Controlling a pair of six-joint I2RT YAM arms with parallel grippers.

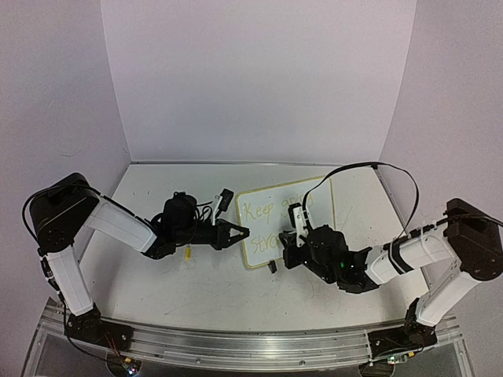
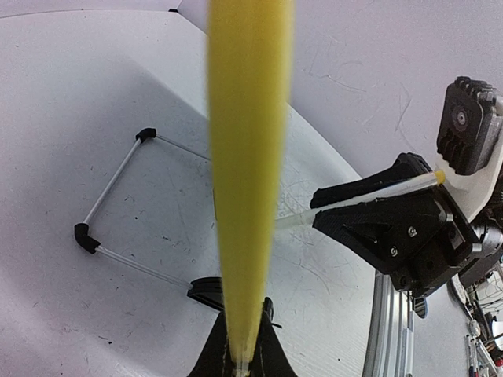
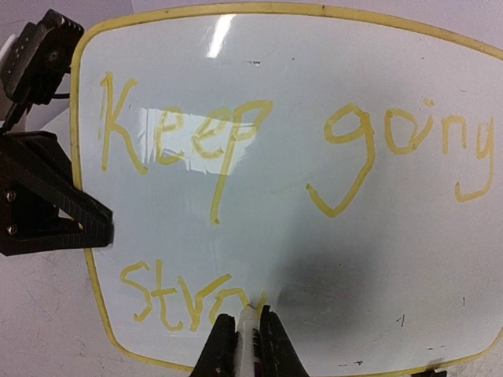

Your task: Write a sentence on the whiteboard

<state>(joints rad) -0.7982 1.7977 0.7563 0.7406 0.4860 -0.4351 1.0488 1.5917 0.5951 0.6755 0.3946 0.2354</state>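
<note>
while the left gripper (image 1: 238,233) clamps the left rim of the whiteboard (image 3: 314,94) on the bench (image 1: 196,290), the right gripper (image 3: 247,345) grips a marker (image 3: 249,316); its tip touches the sentence (image 3: 212,141) after "stro".

2 arms (image 1: 122,224) with white shells, black joints, black wedge-shaped fingers (image 3: 47,216) bearing 2 silver screws, looping black cable (image 1: 377,164).
</note>
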